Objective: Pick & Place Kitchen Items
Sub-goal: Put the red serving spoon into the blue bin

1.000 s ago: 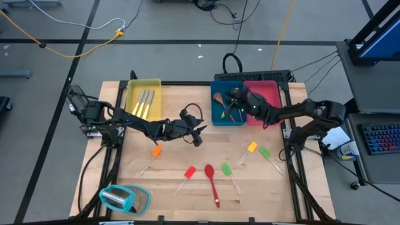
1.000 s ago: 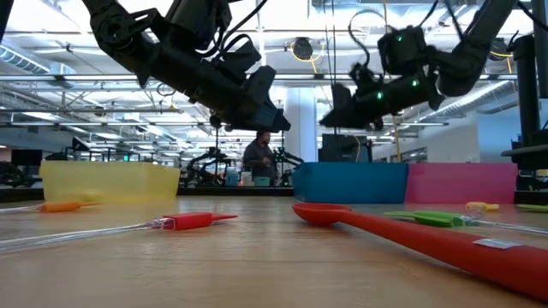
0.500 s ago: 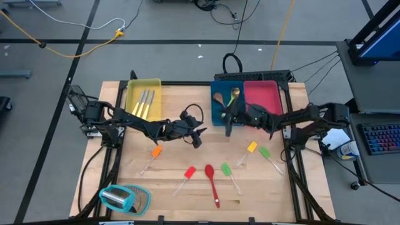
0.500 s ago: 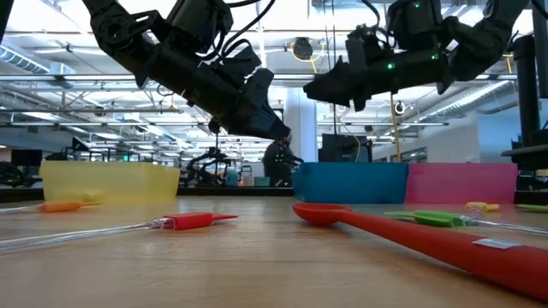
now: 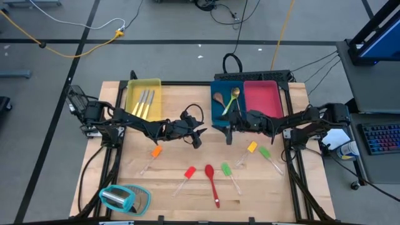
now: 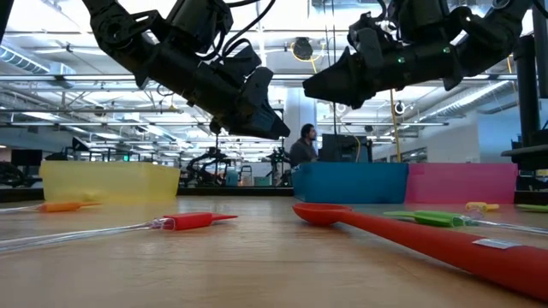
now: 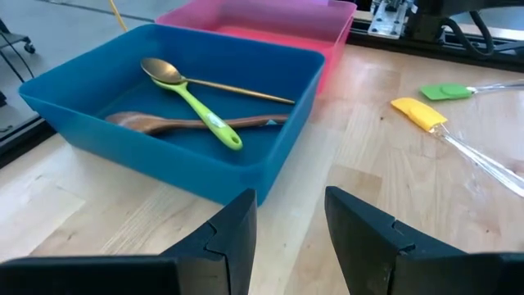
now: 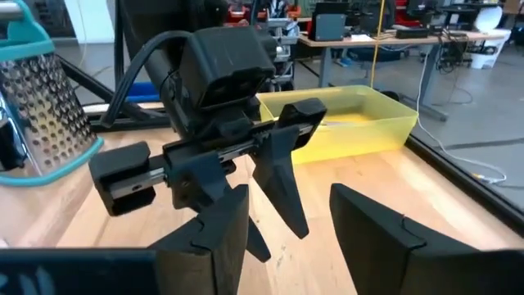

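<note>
My left gripper (image 5: 199, 139) (image 7: 291, 238) hangs open and empty above the table's middle, near the blue tray (image 5: 214, 119). My right gripper (image 5: 229, 134) (image 8: 282, 238) is open and empty just in front of that tray's near wall, facing the left gripper. In the blue tray lie a gold spoon (image 7: 168, 72), a green spoon (image 7: 209, 119) and a brown wooden spoon (image 7: 164, 123). On the table lie an orange spatula (image 5: 155, 152), a red spatula (image 5: 188, 173), a red spoon (image 5: 210, 178), two green spatulas (image 5: 227, 170) (image 5: 264, 152) and a yellow spatula (image 5: 251, 147). Silver cutlery (image 5: 145, 100) lies in the yellow tray (image 5: 132, 94).
A pink tray (image 5: 262, 95) stands against the blue tray's right side at the table's far edge. A teal-and-clear grater (image 5: 122, 199) lies at the near left corner. Bare wood shows between the two grippers and the utensils near the front.
My right gripper has come from above the blue tray toward the table's near edge and a little left, and now hangs in front of the tray's near wall, close to the left gripper. The green spoon in the tray has come into view.
</note>
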`<state>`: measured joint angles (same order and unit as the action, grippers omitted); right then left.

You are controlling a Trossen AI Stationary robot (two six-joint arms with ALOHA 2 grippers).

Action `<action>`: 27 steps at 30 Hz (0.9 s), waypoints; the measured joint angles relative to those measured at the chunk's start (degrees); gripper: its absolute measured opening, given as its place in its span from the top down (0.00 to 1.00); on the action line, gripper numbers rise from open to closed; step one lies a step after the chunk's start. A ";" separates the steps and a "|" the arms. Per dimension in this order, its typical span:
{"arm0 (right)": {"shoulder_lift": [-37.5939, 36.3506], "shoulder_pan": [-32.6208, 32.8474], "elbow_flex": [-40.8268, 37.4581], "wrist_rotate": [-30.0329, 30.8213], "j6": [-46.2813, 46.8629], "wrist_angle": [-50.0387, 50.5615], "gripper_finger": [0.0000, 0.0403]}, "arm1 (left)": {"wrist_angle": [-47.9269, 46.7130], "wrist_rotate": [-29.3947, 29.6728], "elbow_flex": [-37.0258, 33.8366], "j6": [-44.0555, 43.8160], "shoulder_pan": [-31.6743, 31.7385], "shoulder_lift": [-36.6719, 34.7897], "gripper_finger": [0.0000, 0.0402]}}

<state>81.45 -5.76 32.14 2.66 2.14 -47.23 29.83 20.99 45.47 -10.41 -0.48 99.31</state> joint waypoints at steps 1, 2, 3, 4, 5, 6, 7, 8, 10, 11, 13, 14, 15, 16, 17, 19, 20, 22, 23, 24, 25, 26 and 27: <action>-0.02 0.04 0.00 0.02 0.51 0.30 0.58 | 0.07 0.00 0.00 0.00 0.08 0.00 0.62; -0.02 0.19 0.00 0.04 0.97 0.72 0.58 | 0.13 0.00 0.00 0.02 0.10 0.00 0.62; 0.00 0.35 0.00 0.02 1.28 0.93 0.58 | 0.15 0.02 0.00 0.07 0.16 0.00 0.62; 0.00 0.67 0.00 0.04 1.56 0.96 0.58 | 0.15 0.02 0.00 0.19 0.16 0.00 0.62; 0.00 1.11 0.00 0.04 1.63 0.80 0.58 | 0.22 0.02 0.00 0.24 0.16 0.00 0.62; 0.00 1.65 0.00 0.04 1.66 0.72 0.58 | 0.31 0.02 0.00 0.80 0.19 0.00 0.62; 0.00 2.31 0.00 0.04 1.67 0.73 0.58 | 0.38 0.02 0.00 1.78 0.20 0.00 0.62; 0.00 3.03 0.00 0.04 1.67 0.78 0.58 | 0.41 0.02 0.00 2.80 0.24 0.00 0.62; 0.00 4.64 0.00 0.11 1.67 0.64 0.58 | 0.41 0.02 0.00 4.36 0.45 0.00 0.62; 0.00 5.47 0.00 0.11 1.67 0.25 0.58 | 0.41 0.00 0.00 4.61 0.64 0.00 0.62; 0.00 7.18 0.00 0.15 1.69 -0.66 0.58 | 0.45 0.02 0.00 5.40 1.25 0.00 0.62; 0.00 8.04 0.00 0.15 1.73 -1.22 0.58 | 0.48 0.03 0.00 5.90 1.54 0.00 0.62; 0.00 8.86 0.00 0.24 2.24 -1.71 0.58 | 0.49 0.04 0.00 6.34 1.89 0.00 0.62; -0.01 9.66 0.00 0.36 3.19 -1.90 0.58 | 0.63 0.04 0.00 6.86 2.22 0.00 0.62; -0.02 10.43 0.00 0.51 4.39 -1.92 0.59 | 0.81 0.04 0.00 7.52 2.58 0.00 0.62; -0.02 12.16 0.00 1.44 6.73 -1.71 0.59 | 1.62 0.02 0.00 9.07 3.33 0.01 0.62; -0.02 13.10 0.00 2.79 7.61 -1.52 0.59 | 2.21 -0.04 0.00 10.00 3.72 0.00 0.62; -0.02 15.11 0.00 6.03 8.12 -0.68 0.59 | 3.85 -0.06 0.00 11.55 4.64 0.01 0.62; -0.02 16.21 0.00 7.70 8.14 -0.14 0.59 | 4.66 -0.09 0.00 11.98 5.09 0.00 0.62; 0.00 17.26 0.06 9.73 8.22 0.22 0.59 | 5.60 -0.34 0.00 12.07 5.58 0.00 0.62; 0.00 18.34 0.39 11.80 8.41 0.79 0.59 | 6.47 -0.95 0.00 12.09 6.12 0.00 0.62; 0.00 19.43 1.10 13.93 8.77 1.65 0.59 | 7.33 -1.89 0.00 12.09 6.70 0.00 0.62; 0.00 20.47 2.15 15.55 9.23 3.06 0.59 | 8.14 -3.31 0.00 12.09 7.23 0.00 0.62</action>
<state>81.45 14.71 34.29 18.21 11.37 -44.18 37.97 17.69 45.47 1.67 6.75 99.31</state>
